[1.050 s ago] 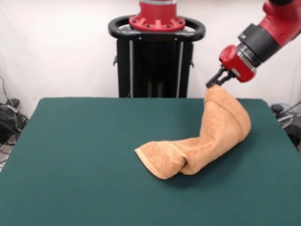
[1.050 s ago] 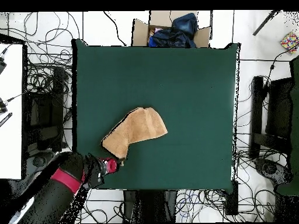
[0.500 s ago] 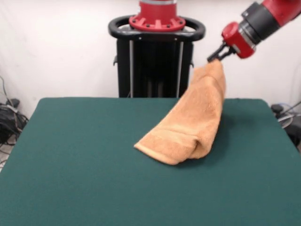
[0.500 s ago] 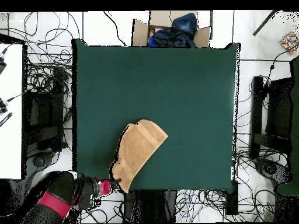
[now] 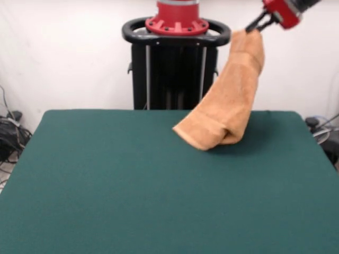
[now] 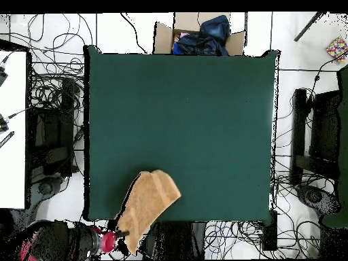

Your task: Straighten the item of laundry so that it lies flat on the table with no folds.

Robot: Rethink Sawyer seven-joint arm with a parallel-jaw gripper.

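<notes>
Towel [image 5: 225,111] hangs doubled over the table's [image 5: 132,190] far edge, low end just grazing the felt, top corner pinched in the gripper [image 5: 258,24] above; risk: it slips out or lands bunched off the table.

Towel [image 6: 148,207] overhangs table [image 6: 204,102] bottom edge; tool [image 6: 122,234] at its lower corner off table.

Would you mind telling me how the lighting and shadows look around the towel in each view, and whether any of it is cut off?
Front view: even, soft light with no glare; the towel casts a faint shadow on the table under its lower end, and the gripper gripping its top corner is partly cropped by the top edge. Overhead view: flat light, no clear shadow; the towel overhangs the table's bottom edge.
</notes>
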